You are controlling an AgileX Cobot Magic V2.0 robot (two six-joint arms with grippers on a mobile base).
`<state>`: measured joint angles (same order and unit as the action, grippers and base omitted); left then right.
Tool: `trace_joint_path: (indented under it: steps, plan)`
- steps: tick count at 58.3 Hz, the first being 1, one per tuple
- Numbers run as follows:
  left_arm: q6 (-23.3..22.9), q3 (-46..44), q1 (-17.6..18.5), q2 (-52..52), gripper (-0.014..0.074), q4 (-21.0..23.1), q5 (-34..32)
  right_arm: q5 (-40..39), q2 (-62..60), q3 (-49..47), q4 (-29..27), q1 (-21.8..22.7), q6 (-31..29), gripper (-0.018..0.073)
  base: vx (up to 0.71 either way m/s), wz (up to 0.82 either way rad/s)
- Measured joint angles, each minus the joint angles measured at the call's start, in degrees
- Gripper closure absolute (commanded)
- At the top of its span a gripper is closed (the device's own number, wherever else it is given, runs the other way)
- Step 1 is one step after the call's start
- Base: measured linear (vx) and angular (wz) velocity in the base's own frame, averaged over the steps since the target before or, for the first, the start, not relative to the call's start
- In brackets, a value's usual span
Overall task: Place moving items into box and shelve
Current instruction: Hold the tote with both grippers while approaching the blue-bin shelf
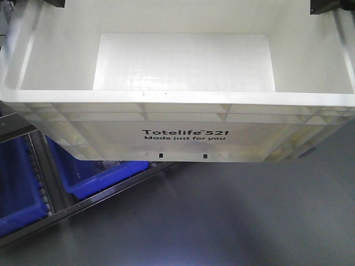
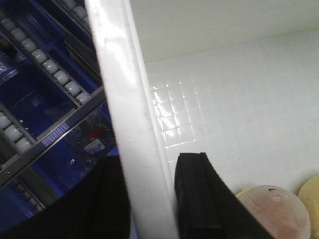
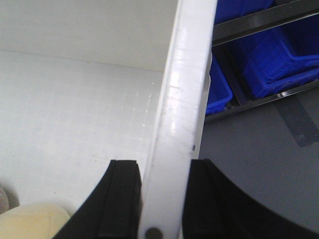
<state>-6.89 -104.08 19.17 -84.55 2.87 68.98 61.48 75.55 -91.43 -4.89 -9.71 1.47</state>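
Clamping opp. end rims, left pincer [image 2: 152,199] & right pincer [image 3: 162,199] each grip the box [image 1: 183,138], long axis left-right btw them; shelf [image 1: 100,195] w/ blue bins [image 1: 89,178] lies lower left.

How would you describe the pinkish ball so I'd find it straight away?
Look inside the white crate printed "Totelife 521". Two round things lie together on its floor near a side wall. It is the dull pinkish-brown one with a dark mark, not the pale yellow one.
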Motion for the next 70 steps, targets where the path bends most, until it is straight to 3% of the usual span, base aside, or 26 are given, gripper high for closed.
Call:
trace_joint_path:
  steps: [70]
  plan:
    - [0.0, 0.0, 0.0, 0.0, 0.0597, 0.1, 0.0, 0.0, 0.0, 0.0, 0.1, 0.0, 0.0, 0.0564, 0.10, 0.12]
